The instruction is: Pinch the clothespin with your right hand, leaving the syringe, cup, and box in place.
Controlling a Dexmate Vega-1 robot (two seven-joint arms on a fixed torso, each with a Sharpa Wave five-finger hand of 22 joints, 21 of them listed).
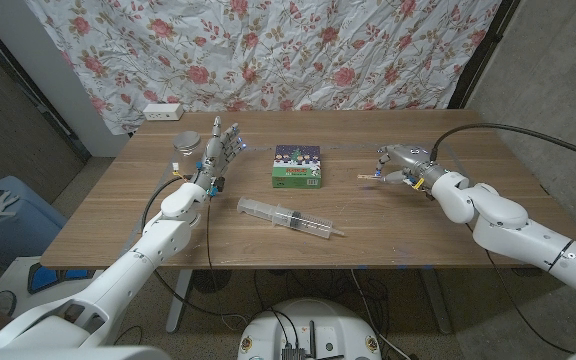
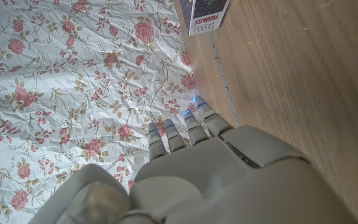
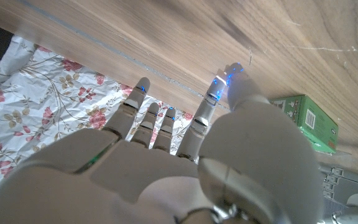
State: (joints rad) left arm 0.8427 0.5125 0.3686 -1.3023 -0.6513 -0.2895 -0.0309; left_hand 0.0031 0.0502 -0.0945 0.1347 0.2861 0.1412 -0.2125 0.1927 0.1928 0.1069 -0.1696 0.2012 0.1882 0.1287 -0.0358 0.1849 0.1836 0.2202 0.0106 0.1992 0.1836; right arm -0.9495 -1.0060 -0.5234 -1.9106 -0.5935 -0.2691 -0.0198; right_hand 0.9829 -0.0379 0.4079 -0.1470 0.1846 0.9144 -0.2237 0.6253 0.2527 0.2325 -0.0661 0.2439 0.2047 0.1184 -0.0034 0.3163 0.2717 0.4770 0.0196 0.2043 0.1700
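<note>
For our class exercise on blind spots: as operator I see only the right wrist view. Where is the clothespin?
Observer: In the head view the clothespin shows at the right hand's fingertips, on the side toward the box. I cannot tell whether it is pinched.
Operator: And the syringe?
Observer: The syringe lies nearer the robot than the box, apart from both hands.
Operator: The cup?
Observer: The cup stands beside the left hand.
</note>
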